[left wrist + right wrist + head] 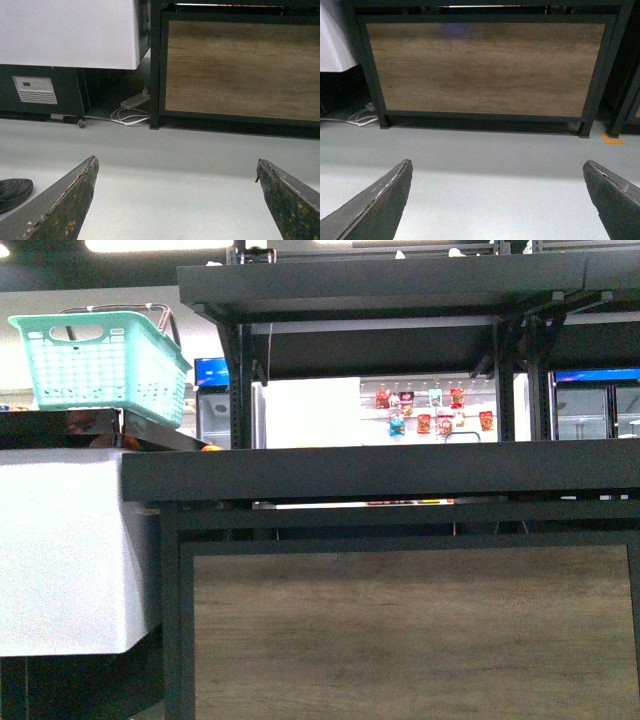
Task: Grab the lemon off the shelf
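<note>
Low before the shelf [380, 472], left gripper [176, 200] and right gripper [497, 200] hang spread wide, empty

1. A shop: a teal shopping basket [100, 365] sits up on the left.
2. A black tiered display shelf [380, 470] fills the front.
3. Behind it hang snack packets [432, 412], beside glass-door fridges [595, 405].
</note>
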Robot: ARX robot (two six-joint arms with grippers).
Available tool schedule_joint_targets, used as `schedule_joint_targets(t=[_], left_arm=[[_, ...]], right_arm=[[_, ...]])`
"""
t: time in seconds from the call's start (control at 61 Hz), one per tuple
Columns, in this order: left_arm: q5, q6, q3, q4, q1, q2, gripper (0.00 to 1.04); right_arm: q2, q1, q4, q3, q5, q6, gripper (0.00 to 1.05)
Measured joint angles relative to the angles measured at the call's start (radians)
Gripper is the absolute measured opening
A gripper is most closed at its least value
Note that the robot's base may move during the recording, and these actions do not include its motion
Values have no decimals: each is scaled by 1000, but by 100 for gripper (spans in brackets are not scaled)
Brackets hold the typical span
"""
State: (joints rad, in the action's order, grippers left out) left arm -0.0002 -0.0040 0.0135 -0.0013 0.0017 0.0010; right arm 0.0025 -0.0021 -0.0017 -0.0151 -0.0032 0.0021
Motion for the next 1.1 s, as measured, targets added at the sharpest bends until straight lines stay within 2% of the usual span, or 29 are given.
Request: schedule_joint_targets(t=[1.098], left_arm=[[1, 0, 0, 0, 0, 0, 97]], right_arm=[[0, 0, 0, 0, 0, 0, 102]])
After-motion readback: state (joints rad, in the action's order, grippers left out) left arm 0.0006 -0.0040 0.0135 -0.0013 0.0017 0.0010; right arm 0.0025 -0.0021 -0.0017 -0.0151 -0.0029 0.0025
